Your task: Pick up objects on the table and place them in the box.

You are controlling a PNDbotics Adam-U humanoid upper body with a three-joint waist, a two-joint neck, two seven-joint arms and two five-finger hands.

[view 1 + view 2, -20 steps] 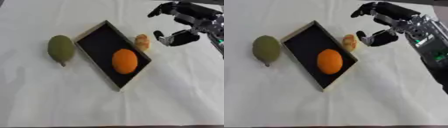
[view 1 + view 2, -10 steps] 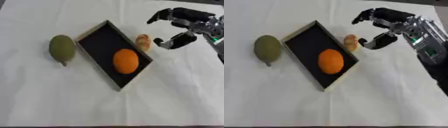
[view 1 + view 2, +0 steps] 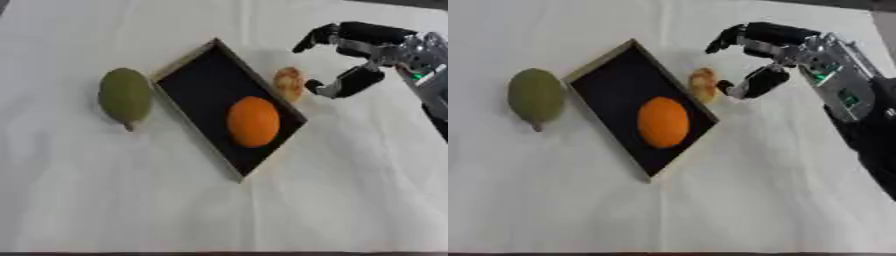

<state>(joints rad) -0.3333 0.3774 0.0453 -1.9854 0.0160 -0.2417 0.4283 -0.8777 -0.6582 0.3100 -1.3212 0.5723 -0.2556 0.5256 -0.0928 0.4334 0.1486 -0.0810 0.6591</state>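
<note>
- Right hand hung over the bench just right of the small yellowish fruit, its fingers spread and arched above it and the thumb curled low beside it, closing on nothing.
- Whether the thumb touched the fruit could not be made out.
- From the right eye view, more of the arm showed: a silver forearm with a small green light ran down into a black sleeve at the right edge; the left eye view cut most of this off.
- Left hand showed in neither view.
- On the white cloth, the black box lay askew, one corner toward the far side, with an orange resting in its nearer half.
- That yellowish fruit sat outside the box, right against its right wall.
- A green oval fruit with a short stem lay on the cloth left of the box, close to its left wall but apart from it.
- Nothing lay between the hand and the small fruit.
</note>
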